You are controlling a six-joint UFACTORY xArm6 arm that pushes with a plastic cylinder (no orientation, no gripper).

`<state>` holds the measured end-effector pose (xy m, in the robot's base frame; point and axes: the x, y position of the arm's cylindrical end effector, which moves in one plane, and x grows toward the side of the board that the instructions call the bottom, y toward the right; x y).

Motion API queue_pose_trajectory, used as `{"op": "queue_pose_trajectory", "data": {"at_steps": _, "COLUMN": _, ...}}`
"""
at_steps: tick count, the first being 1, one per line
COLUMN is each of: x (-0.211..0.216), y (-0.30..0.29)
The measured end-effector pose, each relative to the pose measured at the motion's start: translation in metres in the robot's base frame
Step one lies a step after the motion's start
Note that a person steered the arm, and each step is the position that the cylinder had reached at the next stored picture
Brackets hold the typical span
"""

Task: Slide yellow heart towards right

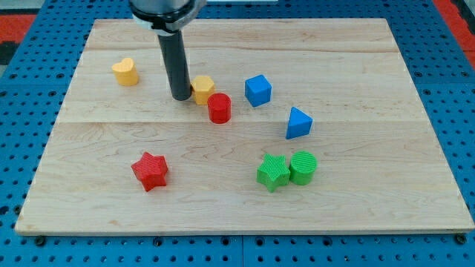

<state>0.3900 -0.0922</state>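
A: Item one, the task's piece. Where is it lying?

B: The yellow heart (126,72) is sitting far left on the bench (371,215), alone, well apart from everything else. Nothing is touching it.

A: And the rod?

B: My tip (180,97) is resting to the right of the heart, just beside the left face of a second yellow block (202,89), shape unclear. No pincer is fitted; the arm is ending in a plain rod, so nothing is being held or clamped.

A: Why does that placing matter?

B: A push to the right needs the tip on the heart's left side. It is standing on the wrong side for that, by my reading, so a trip round the heart is looking necessary first.

A: Remaining stock?

B: A red cylinder (220,107) is touching the second yellow block on its near right. A blue cube (257,90) is sitting right of those, a blue wedge-shaped block (298,123) nearer and further right. A red star (151,170) is lying near left. A green star (273,172) and a green cylinder (303,167) are sitting side by side, touching, near right.

A: Hazard?

B: The yellow block and red cylinder are lying close to the heart's rightward path; a long push could be crowding into them.
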Motion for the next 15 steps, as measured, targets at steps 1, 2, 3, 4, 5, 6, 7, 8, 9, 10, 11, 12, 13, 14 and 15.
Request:
{"op": "queue_pose_trajectory", "data": {"at_steps": 1, "x": -0.038, "y": -0.032}}
{"op": "queue_pose_trajectory", "data": {"at_steps": 2, "x": -0.063, "y": -0.015}}
{"op": "queue_pose_trajectory", "data": {"at_steps": 3, "x": -0.118, "y": -0.034}}
{"op": "queue_pose_trajectory", "data": {"at_steps": 4, "x": -0.083, "y": -0.095}}
{"op": "queue_pose_trajectory", "data": {"at_steps": 5, "x": -0.008, "y": -0.064}}
{"op": "queue_pose_trajectory", "data": {"at_steps": 6, "x": 0.016, "y": -0.089}}
{"op": "queue_pose_trajectory", "data": {"at_steps": 7, "x": -0.045, "y": -0.129}}
{"op": "queue_pose_trajectory", "data": {"at_steps": 8, "x": -0.082, "y": -0.105}}
{"op": "queue_pose_trajectory", "data": {"at_steps": 9, "x": -0.118, "y": -0.118}}
{"op": "queue_pose_trajectory", "data": {"at_steps": 10, "x": -0.103, "y": -0.173}}
{"op": "queue_pose_trajectory", "data": {"at_steps": 11, "x": -0.047, "y": -0.138}}
{"op": "queue_pose_trajectory", "data": {"at_steps": 12, "x": -0.031, "y": -0.119}}
{"op": "queue_pose_trajectory", "data": {"at_steps": 13, "x": -0.108, "y": -0.106}}
{"op": "queue_pose_trajectory", "data": {"at_steps": 14, "x": -0.077, "y": -0.183}}
{"op": "queue_pose_trajectory", "data": {"at_steps": 15, "x": -0.034, "y": -0.204}}
